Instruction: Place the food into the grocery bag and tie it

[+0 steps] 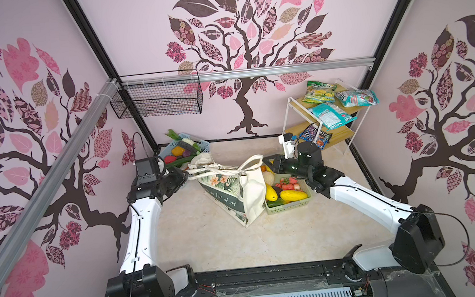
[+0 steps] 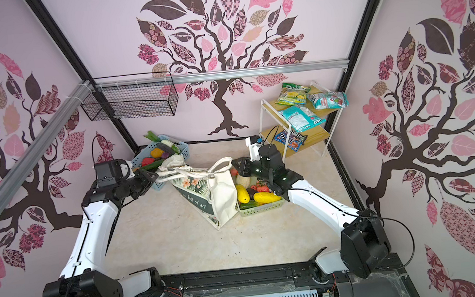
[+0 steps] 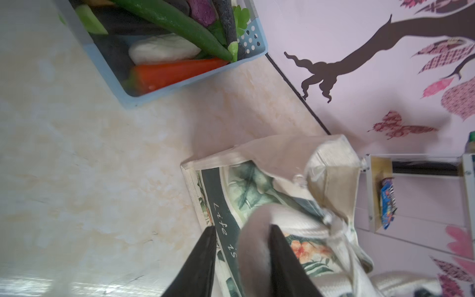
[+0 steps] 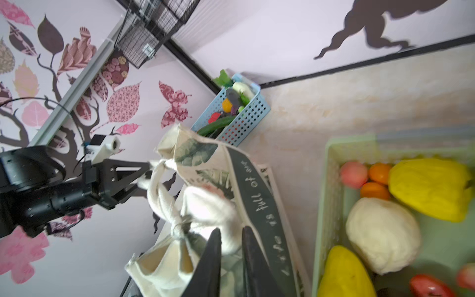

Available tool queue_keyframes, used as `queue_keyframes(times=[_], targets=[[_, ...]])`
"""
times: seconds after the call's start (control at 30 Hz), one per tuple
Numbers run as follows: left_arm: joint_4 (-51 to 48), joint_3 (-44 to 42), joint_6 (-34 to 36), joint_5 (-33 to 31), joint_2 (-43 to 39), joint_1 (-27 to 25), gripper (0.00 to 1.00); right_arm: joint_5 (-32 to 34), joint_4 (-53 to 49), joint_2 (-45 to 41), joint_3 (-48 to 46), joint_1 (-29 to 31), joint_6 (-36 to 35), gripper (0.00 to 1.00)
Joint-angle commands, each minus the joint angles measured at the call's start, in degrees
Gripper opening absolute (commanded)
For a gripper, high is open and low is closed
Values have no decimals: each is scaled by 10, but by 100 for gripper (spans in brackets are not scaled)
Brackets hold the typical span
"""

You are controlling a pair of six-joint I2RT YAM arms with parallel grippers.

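**Top views:** grocery bag (image 1: 228, 190) (image 2: 202, 192) stands mid-table between two baskets. Its mouth is cinched and the handles (image 1: 203, 169) are crossed into a knot (image 1: 242, 170) over its top.
- Left gripper (image 1: 186, 175) is just off the bag's left side, at the handle loops.
- Right gripper (image 1: 264, 160) is just off the bag's right top corner, over the green basket (image 1: 288, 207) that touches the bag.
- Blue basket (image 1: 202, 146) is behind the bag on its left.
- Both baskets hold produce. Any food inside the bag is hidden, so I can't confirm the load.
- Jaw widths aren't readable from here.

**Left wrist:** left gripper (image 3: 241, 227) has its jaws parted to a medium gap, wider than the blurred strap lying against one finger (image 3: 282, 257). Reads as let go, not clamped.

**Right wrist:** right gripper (image 4: 231, 228) is narrow, with cream handle fabric filling the gap. Can't tell if it's pinched or just sitting there.
- Knot (image 4: 180, 226) looks drawn tight, just beside the fingertips.
- Left gripper (image 4: 147, 177) is on the far side of the knot, fingers around the loop ends.

**My read:** this is the tail end of the tie step, with the knot made and the release under way. Next, both grippers need to open enough to clear the fabric. Then they should back straight away from the bag without snagging loops or dragging it. Worth checking that the knot holds.
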Motion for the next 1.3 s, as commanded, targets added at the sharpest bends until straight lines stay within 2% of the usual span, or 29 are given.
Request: queue_keyframes(times=[0.0,0.07,0.17,0.23,0.27,0.3,0.33,0.4,0.57,0.67,0.7,0.77,0.83,0.9,0.97,1.03,1.13,1.27], targets=[[-4,31,4,-29,-11,13,48,22,-20,-4,30,-17,-24,29],[-5,37,3,-31,-12,14,51,21,-32,-9,36,-17,-30,37],[-9,47,4,-37,-10,13,54,21,-45,-21,41,-17,-39,41],[-12,52,10,-48,-9,14,59,24,-61,-24,45,-23,-48,49],[-15,55,22,-60,-8,13,64,25,-71,-24,47,-31,-50,56],[-17,57,32,-72,-8,13,86,30,-82,-22,47,-38,-51,64],[-18,54,35,-90,-8,13,97,42,-91,-21,47,-44,-57,74],[-17,46,53,-140,-6,12,97,99,-107,-20,35,-49,-78,100],[0,16,90,-251,26,-1,97,205,-118,-18,-20,-60,-119,100],[33,-14,112,-317,30,-7,97,204,-89,-23,-70,-91,-125,100],[62,-37,117,-347,20,-11,97,201,-84,-24,-84,-103,-125,100],[147,-100,143,-357,-8,-20,97,212,-77,-27,-105,-113,-130,100],[242,-172,185,-403,-34,-51,97,231,-71,-31,-123,-114,-138,100],[374,-257,286,-444,-50,-103,97,247,-57,-37,-147,-114,-139,100],[461,-311,339,-447,-40,-132,97,266,-35,-41,-170,-115,-144,100],[479,-327,308,-431,-12,-132,97,290,-27,-40,-183,-118,-150,100],[571,-362,305,-384,25,-134,97,339,-3,-40,-205,-124,-162,100],[684,-395,301,-352,79,-134,97,392,104,-52,-284,-146,-185,100]])
